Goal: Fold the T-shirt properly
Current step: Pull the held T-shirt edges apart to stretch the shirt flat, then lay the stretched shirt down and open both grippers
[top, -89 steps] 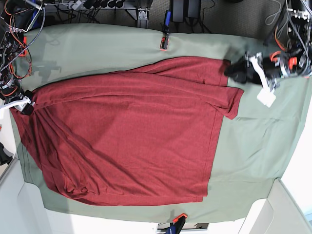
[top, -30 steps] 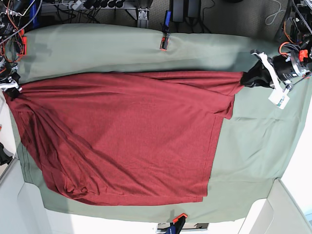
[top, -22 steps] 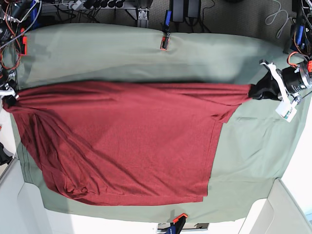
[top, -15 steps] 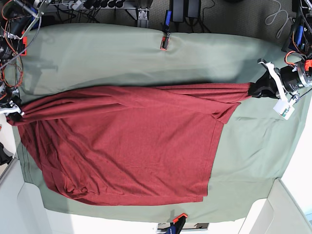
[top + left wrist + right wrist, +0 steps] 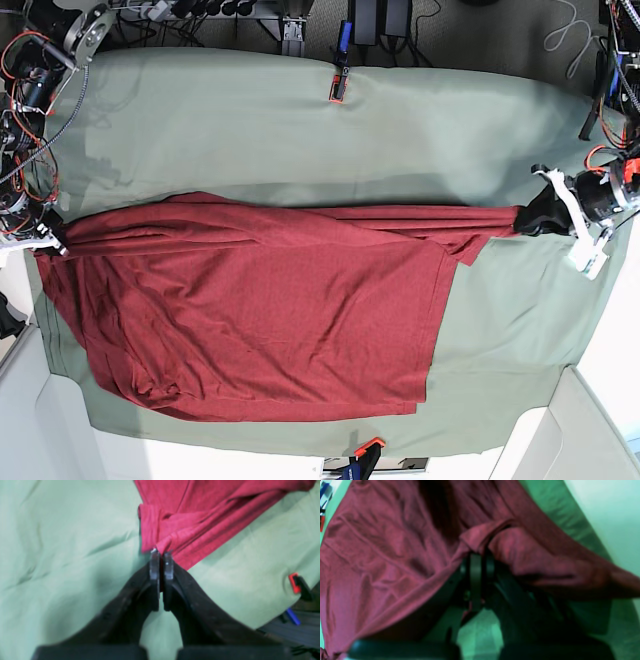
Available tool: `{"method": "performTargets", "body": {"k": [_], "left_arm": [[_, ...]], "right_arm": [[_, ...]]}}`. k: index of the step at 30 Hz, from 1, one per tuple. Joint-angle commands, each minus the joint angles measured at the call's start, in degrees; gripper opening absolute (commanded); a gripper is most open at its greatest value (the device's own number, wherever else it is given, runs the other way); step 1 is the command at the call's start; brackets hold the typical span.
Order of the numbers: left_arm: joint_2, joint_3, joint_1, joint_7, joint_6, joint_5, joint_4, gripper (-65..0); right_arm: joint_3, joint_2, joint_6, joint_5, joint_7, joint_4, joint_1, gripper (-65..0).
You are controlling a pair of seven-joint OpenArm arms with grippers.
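Observation:
The maroon T-shirt [image 5: 270, 310] lies on the sage-green cloth [image 5: 260, 120], its upper edge stretched into a taut band between my two grippers. My left gripper [image 5: 522, 220], at the right of the base view, is shut on one end of that edge; the left wrist view shows its closed jaws pinching bunched red fabric [image 5: 172, 527]. My right gripper [image 5: 50, 243], at the left of the base view, is shut on the other end; the right wrist view shows the fabric [image 5: 395, 562] draped over its fingers [image 5: 475, 575].
A red-and-black clamp [image 5: 338, 88] holds the green cloth at the far edge, another [image 5: 365, 448] at the near edge. Cables and electronics [image 5: 25, 90] crowd the far left corner. White table edges [image 5: 560, 440] lie beyond the cloth at bottom right.
Both grippers have carried the shirt's held edge toward the near side, folding the upper part down over the body. The band between them has moved steadily lower in the base view.

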Motion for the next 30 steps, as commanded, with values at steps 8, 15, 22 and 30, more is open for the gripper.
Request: {"method": "performTargets", "body": {"k": [8, 15, 22, 30], "left_arm": [[-1.3, 12.8, -13.2, -1.4, -0.1, 2.6, -9.8, -65.0], [-1.3, 18.2, -21.6, -1.4, -0.1, 2.9, -17.2, -65.0], [-1.0, 18.4, -22.1, -1.1, -0.1, 2.6, -17.7, -65.0], [-0.9, 18.4, -22.1, -0.3, -0.1, -0.2, -17.7, -65.0]], "right_arm": [[0.2, 1.1, -0.1, -0.7, 2.9, -5.7, 6.7, -65.0], [-0.1, 1.1, 2.2, -4.2, 4.8, -11.0, 10.0, -65.0], [-0.5, 1.4, 10.0, 4.6, 2.9, -9.9, 7.8, -23.9], [-0.6, 1.3, 14.1, 15.9, -1.6, 3.8, -0.1, -23.9]]}}
